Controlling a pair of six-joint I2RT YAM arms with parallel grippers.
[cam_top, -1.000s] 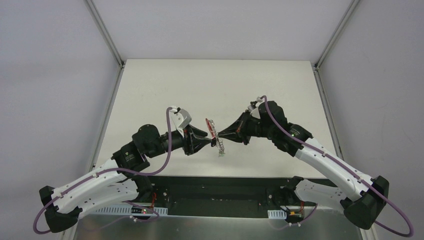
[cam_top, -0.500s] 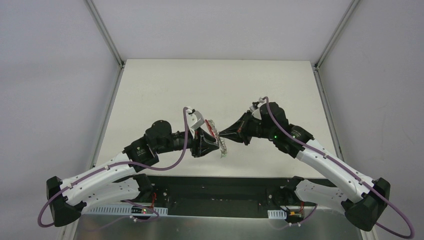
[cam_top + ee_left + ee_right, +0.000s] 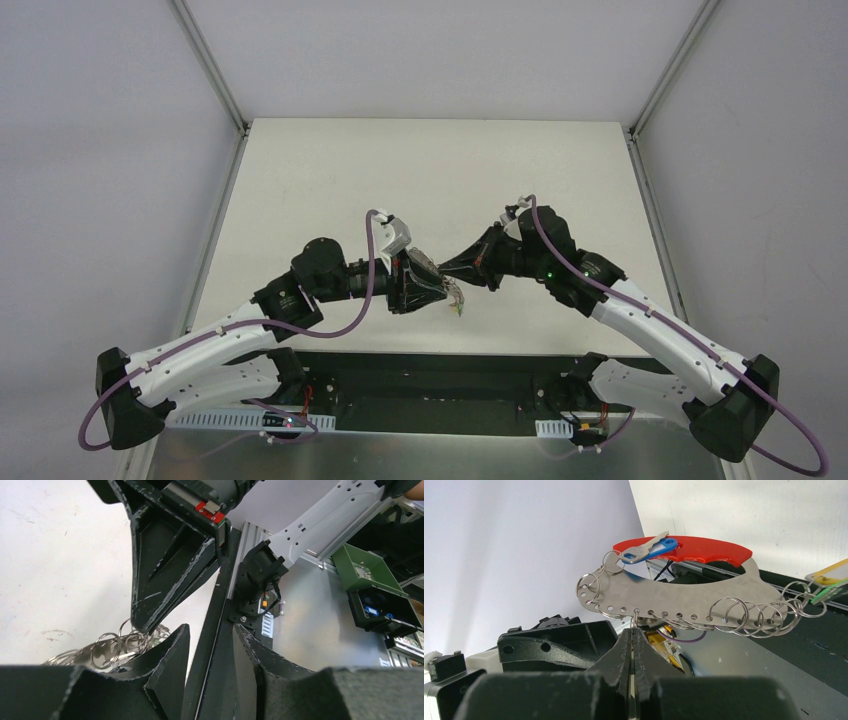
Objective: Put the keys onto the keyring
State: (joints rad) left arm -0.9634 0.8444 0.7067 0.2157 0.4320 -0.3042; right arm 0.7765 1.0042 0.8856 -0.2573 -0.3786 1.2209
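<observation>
Overhead the keyring (image 3: pixel 684 597) is barely legible; the closed right gripper (image 3: pixel 634 630) pinches its edge, the left gripper (image 3: pixel 210 630) is slightly parted, and the yellow and green keys (image 3: pixel 826 582) are cropped.

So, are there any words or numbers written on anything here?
No text can be read anywhere.
The flat silvery metal keyring with a curved red top shows only holes and rings.
The blue-headed silvery key looks blank.
The green board is too blurred to tell.
</observation>
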